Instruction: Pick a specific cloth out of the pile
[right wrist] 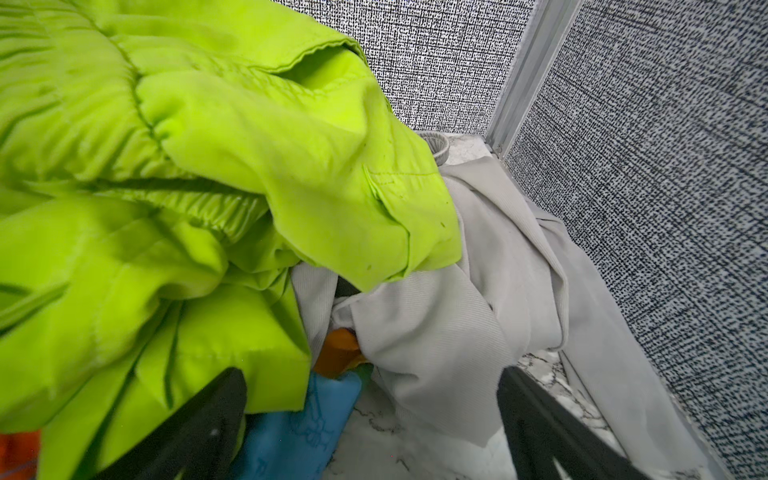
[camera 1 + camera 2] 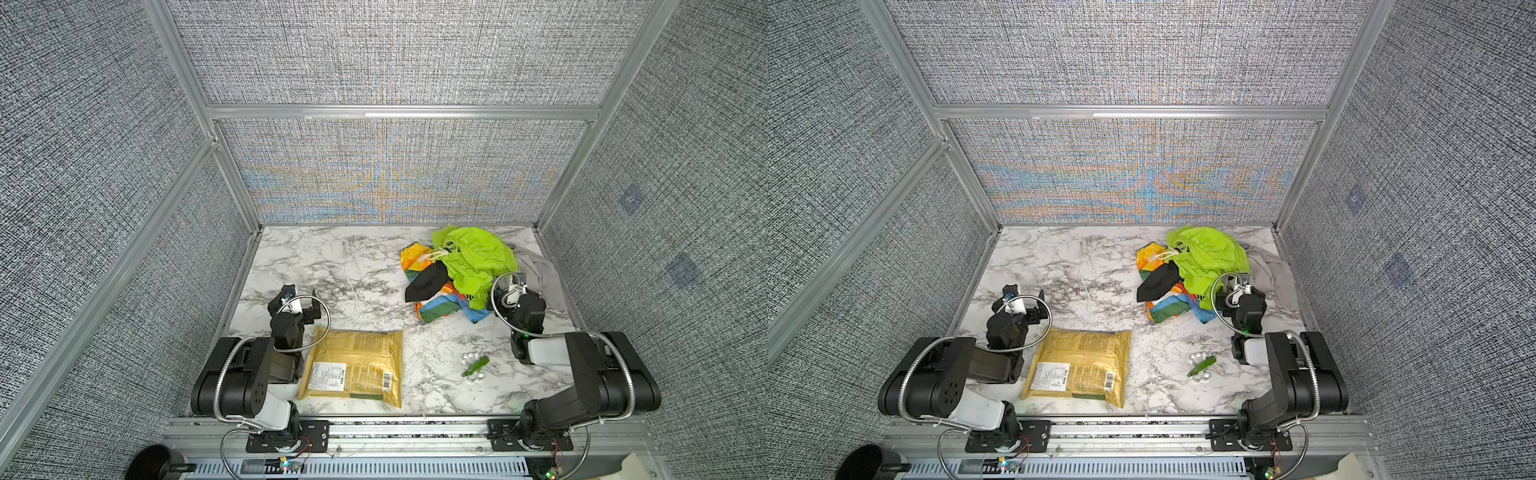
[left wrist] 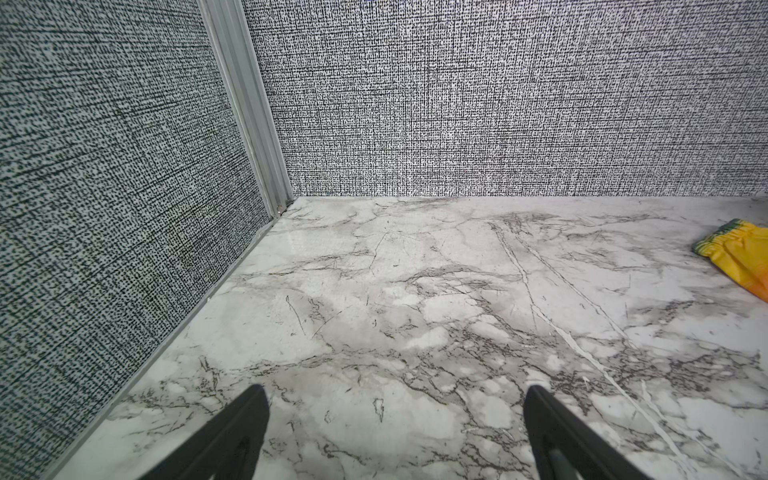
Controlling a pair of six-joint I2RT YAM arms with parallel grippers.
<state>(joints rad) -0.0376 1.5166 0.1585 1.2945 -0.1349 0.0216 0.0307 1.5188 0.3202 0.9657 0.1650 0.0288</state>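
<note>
The pile sits at the table's back right in both top views. A lime green drawstring garment [image 2: 473, 253] [image 2: 1208, 253] lies on top of it. A black cloth [image 2: 428, 282] and a grey cloth [image 2: 540, 274] lie at its sides. The cloth [image 2: 436, 305] [image 2: 1167, 309], shiny and multicoloured, lies partly under them. My right gripper [image 2: 505, 286] [image 1: 372, 374] is open at the pile's near right edge. Between its fingers lie the green garment's hem [image 1: 208, 166], the cloth's blue and orange patches [image 1: 299, 419] and grey fabric [image 1: 457, 311]. My left gripper [image 2: 297, 299] [image 3: 395, 388] is open over bare marble. The cloth's yellow edge [image 3: 744, 257] shows far off in its view.
A flat yellow packet [image 2: 353, 368] lies at the front, beside the left arm. A small green item with clear pieces [image 2: 475, 366] lies near the right arm. Textured walls with aluminium posts [image 1: 519, 75] close in three sides, and the pile is close to the right wall.
</note>
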